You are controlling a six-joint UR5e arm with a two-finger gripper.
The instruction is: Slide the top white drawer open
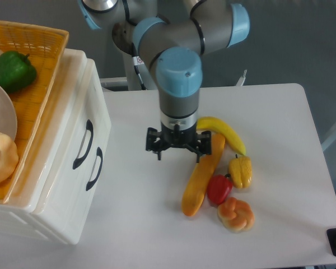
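Observation:
The top white drawer (pixel 87 112) is the upper front of the cream cabinet at the left. It sits shut, flush with the cabinet, and carries a curved black handle (pixel 83 144). The lower drawer's handle (pixel 95 168) lies just beside it. My gripper (pixel 178 149) hangs fingers-down over the table's middle, roughly a third of the table's width right of the handles. It looks open and holds nothing. Its fingertips show below the wrist.
An orange woven basket (pixel 42 67) on the cabinet top holds a green pepper (pixel 12 70), a white plate (pixel 0 117) and a bagel (pixel 0 157). Right of the gripper lie a banana (pixel 224 130), a long orange vegetable (pixel 201 176), a red pepper (pixel 218 189), a yellow pepper (pixel 241 171) and a pastry (pixel 235 214).

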